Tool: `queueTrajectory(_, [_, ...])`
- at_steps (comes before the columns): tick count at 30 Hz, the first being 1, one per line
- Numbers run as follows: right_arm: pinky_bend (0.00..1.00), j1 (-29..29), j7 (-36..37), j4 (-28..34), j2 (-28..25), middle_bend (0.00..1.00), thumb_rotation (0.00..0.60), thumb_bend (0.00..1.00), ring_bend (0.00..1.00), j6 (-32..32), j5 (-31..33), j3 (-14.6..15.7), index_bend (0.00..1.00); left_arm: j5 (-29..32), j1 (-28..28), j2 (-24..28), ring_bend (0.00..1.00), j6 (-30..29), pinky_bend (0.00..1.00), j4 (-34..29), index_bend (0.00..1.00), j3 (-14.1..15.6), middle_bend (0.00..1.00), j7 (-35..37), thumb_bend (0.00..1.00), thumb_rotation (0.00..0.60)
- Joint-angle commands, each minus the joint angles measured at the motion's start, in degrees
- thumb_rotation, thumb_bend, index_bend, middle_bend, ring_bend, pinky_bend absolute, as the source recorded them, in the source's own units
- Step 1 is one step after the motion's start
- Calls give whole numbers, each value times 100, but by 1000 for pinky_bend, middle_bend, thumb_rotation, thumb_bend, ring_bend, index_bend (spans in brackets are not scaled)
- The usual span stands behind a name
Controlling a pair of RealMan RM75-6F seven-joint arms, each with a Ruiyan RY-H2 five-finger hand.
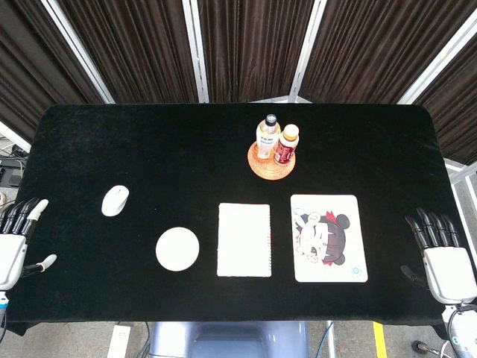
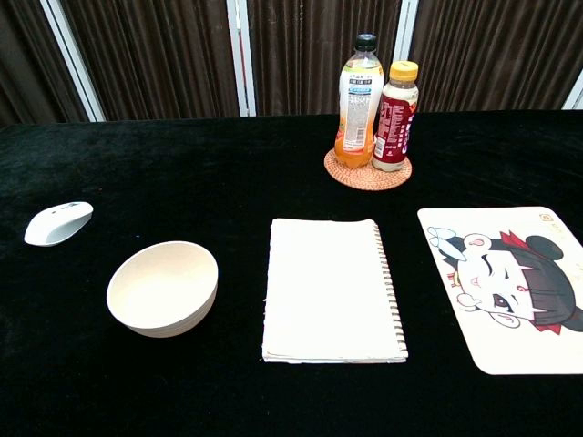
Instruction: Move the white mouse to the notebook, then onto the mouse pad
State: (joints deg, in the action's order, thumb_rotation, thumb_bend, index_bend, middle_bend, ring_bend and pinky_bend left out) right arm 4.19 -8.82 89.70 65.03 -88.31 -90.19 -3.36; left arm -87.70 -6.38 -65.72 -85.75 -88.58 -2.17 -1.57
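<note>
Right now both hands sit at the near table edge, the left hand [image 1: 16, 239] and the right hand [image 1: 441, 253] each empty with fingers loosely spread. Between them lie the bowl [image 2: 164, 287], the notebook [image 2: 330, 289] and the mouse pad [image 2: 510, 287] in a row. The white mouse [image 2: 58, 223] rests alone, left of the bowl, and further back two bottles [image 2: 378, 100] stand on a coaster [image 2: 368, 173].

White mouse [image 1: 115, 200], cartoon-print mouse pad [image 1: 328, 238], black table [image 1: 186, 142]
</note>
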Motion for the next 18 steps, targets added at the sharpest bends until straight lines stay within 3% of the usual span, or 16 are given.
queueTrajectory(1, [0, 1, 3, 8, -3, 0, 600, 0, 0, 2, 2, -2, 88, -1, 2, -7, 0, 1, 0, 26, 0, 4, 0, 9, 0, 600])
queueTrajectory(6, [0, -7, 18, 55, -34, 0, 600, 0, 0, -2, 5, 1, 88, 37, -130, -43, 0, 211, 0, 166, 0, -32, 0, 82, 0, 600])
queueTrajectory(10, [0, -13, 69, 131, -82, 0, 600, 0, 0, -21, 62, -41, 88, 52, -601, -122, 0, 767, 0, 668, 0, -204, 0, 50, 0, 600])
queueTrajectory(15, [0, 18, -17, 147, -82, 0, 600, 0, 0, 93, 273, -116, 88, 46, -1464, -378, 0, 1877, 0, 1927, 0, -347, 0, 30, 0, 600])
queueTrajectory(18, [0, 50, -224, 143, -25, 0, 600, 0, 0, 198, 519, -204, 88, -271, -2077, -854, 0, 2482, 0, 3248, 0, -241, 0, 337, 0, 600])
